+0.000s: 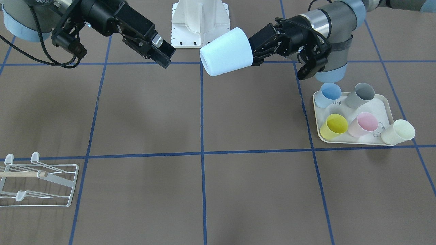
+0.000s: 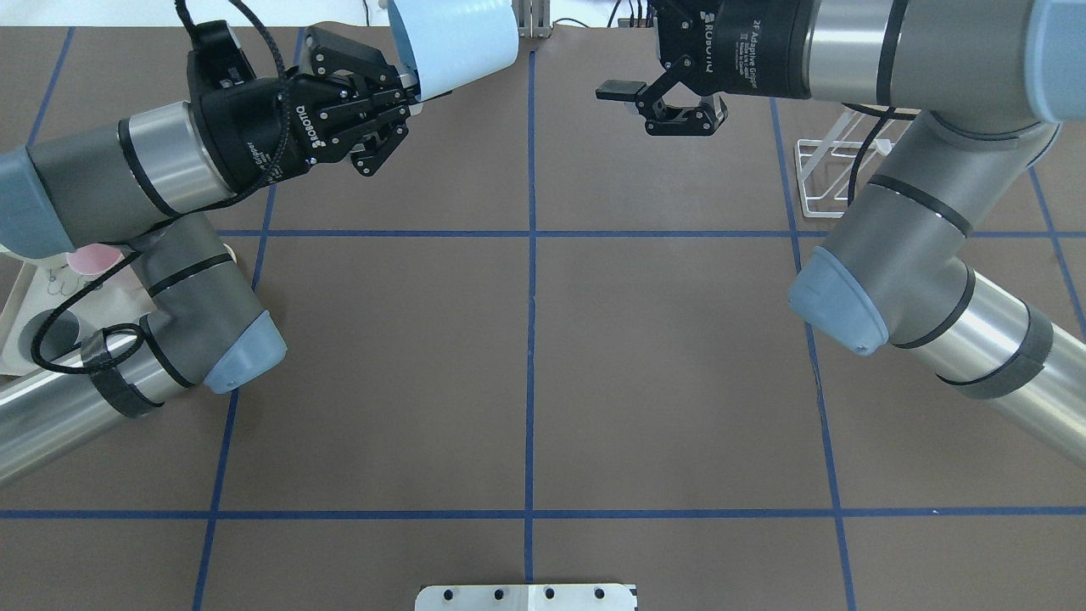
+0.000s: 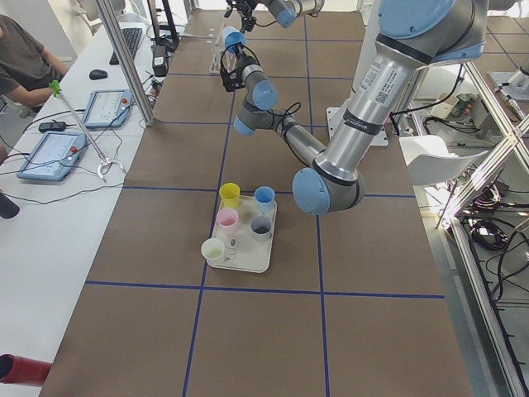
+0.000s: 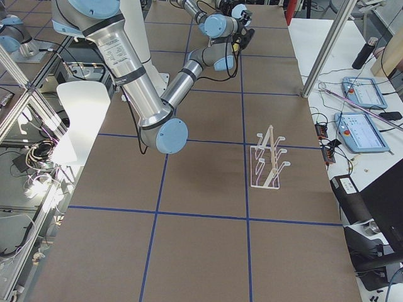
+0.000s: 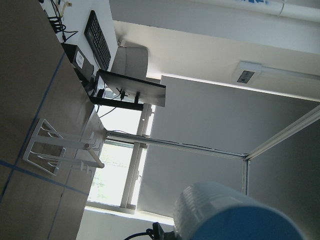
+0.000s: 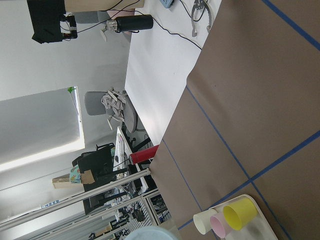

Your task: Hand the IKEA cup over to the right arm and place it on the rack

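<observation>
Overhead: crops the IKEA cup (image 2: 454, 38) at the top edge, buries most of the tray (image 2: 17, 293) under the left arm (image 2: 153, 170), screens part of the rack (image 2: 823, 204) behind the right arm (image 2: 916, 212). Front-facing: cuts the rack at the left edge, tucks the blue cup (image 1: 329, 95) just below the left arm's wrist, swallows the IKEA cup's base between the fingers of the left gripper (image 1: 252, 53). Wrist cameras: catch only a slice of the IKEA cup at each bottom edge. Side views: shrink the IKEA cup too small for detail.

arms (image 2: 920, 216) grey-silver; joint caps (image 2: 836, 304) pale-blue; left gripper (image 2: 405, 89), right gripper (image 1: 167, 56) black
</observation>
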You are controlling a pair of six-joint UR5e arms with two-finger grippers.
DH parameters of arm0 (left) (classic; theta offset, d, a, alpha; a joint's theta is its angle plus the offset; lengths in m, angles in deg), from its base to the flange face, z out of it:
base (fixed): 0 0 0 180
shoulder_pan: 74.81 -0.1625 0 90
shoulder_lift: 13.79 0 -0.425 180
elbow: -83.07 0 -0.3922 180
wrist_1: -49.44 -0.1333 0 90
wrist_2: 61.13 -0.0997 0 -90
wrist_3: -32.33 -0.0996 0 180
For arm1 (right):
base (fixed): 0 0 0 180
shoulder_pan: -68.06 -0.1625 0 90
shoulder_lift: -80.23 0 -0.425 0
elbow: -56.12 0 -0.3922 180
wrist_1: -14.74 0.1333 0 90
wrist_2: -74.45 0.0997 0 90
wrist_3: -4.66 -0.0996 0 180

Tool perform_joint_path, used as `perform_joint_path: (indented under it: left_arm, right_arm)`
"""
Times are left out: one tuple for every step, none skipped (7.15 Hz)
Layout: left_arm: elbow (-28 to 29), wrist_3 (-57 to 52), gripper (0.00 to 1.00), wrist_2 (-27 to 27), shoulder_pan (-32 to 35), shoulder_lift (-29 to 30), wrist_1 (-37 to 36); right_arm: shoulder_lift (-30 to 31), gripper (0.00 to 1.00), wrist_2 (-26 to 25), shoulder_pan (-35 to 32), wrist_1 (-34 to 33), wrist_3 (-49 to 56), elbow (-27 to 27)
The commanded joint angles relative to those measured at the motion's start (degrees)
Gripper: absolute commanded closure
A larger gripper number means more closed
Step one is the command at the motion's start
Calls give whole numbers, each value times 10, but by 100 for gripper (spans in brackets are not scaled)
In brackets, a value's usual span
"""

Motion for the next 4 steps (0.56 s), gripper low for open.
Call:
perform_joint_path:
  left_arm:
    - [1,-1,100,0,-3,3,0]
    - [2,-1,100,0,-7,5,-1]
    - [2,-2,100,0,-13,5,-1]
    - [2,-2,100,-1,-15,7,-1]
  right_arm:
    - [0,0,-4,2,0,0,-1]
    - [-1,0,-7,2,0,-2,-1]
    - [-3,0,-13,2,0,-5,-1]
    - [-4,0,-19,2,-1,-14,-1]
